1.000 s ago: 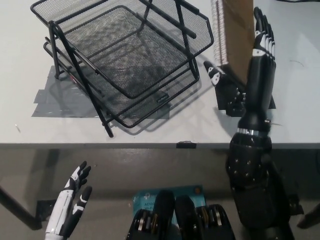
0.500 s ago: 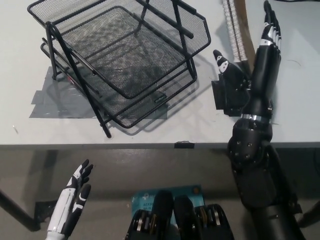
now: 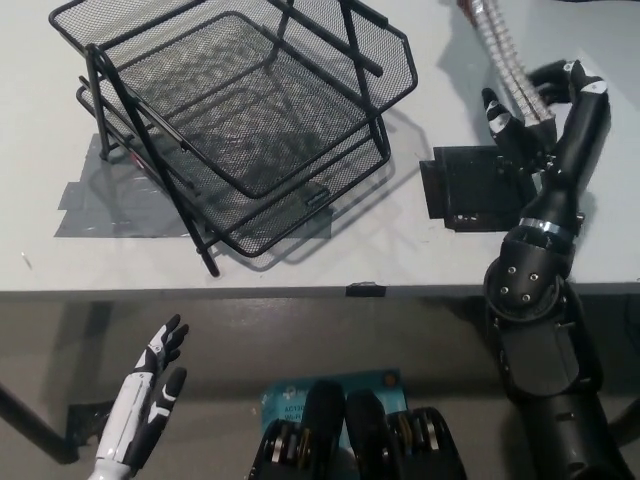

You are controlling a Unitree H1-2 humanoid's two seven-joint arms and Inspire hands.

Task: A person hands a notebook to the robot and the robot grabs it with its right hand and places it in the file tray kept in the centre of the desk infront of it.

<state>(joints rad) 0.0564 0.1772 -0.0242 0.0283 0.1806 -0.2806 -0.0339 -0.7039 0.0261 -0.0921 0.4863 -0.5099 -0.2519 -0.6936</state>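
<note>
Black right hand point(image 3: 545, 115) around notebook point(image 3: 505, 62)

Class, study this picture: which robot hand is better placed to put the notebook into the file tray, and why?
The right robot hand: it is up over the desk, closed on the notebook, beside the file tray. The left robot hand hangs open below the desk edge.

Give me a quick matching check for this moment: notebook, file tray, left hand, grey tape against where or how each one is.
Things:
1. notebook
2. file tray
3. left hand
4. grey tape

States:
A. open, low, below the desk edge
B. stuck flat on the desk
C. empty, mid-desk
D. gripped by the right hand, spiral edge showing

Pairs: 1-D, 2-C, 3-A, 4-B
</note>
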